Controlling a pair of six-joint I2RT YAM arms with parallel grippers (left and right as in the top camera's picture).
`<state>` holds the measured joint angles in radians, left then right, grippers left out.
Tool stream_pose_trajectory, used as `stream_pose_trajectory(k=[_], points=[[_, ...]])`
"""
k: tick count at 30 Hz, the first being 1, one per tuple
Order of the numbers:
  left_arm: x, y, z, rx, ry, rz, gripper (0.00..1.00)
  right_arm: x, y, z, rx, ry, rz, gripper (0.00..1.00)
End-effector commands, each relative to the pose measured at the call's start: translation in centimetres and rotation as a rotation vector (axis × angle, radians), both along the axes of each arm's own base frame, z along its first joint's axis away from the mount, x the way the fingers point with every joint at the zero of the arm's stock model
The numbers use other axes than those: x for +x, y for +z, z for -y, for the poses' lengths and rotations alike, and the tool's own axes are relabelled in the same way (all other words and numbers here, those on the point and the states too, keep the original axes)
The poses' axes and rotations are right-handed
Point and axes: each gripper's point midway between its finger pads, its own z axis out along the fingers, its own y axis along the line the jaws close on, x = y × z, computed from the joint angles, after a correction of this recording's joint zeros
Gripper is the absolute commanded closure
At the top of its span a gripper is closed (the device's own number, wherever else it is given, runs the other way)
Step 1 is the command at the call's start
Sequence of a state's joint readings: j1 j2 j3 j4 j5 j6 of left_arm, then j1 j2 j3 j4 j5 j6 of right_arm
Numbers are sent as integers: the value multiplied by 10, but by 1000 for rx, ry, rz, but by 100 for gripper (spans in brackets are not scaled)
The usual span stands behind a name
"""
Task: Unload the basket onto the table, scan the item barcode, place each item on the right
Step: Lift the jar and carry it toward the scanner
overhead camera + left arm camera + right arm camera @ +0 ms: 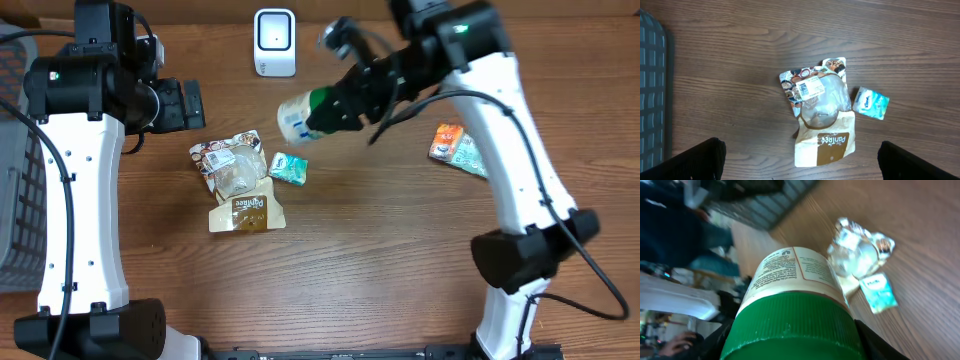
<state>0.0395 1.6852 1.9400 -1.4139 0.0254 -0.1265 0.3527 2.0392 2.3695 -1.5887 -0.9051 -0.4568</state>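
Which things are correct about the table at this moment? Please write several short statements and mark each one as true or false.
1. The right pincer grips a jar at its green lid. True.
2. The left pincer is shut on a pouch. False: it is open and holds nothing.
3. A white scanner stands on the table. True.
4. The tissue pack lies on top of the scanner. False: it lies on the table, just right of the clear bag.
5. The jar rests on the table. False: it is held in the air, tilted on its side.
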Motion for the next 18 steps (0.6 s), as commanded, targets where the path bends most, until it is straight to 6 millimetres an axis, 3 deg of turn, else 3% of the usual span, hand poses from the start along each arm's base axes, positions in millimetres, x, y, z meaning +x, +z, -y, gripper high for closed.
stream_pose_trajectory(k=[1,6,18], points=[[2,3,0,11,-16,11,0,-22,62,6,191,47,72,54],[2,3,0,10,-16,11,0,-28,76,13,231,45,72,54],[2,3,0,11,-16,11,0,-35,83,13,250,52,69,54]])
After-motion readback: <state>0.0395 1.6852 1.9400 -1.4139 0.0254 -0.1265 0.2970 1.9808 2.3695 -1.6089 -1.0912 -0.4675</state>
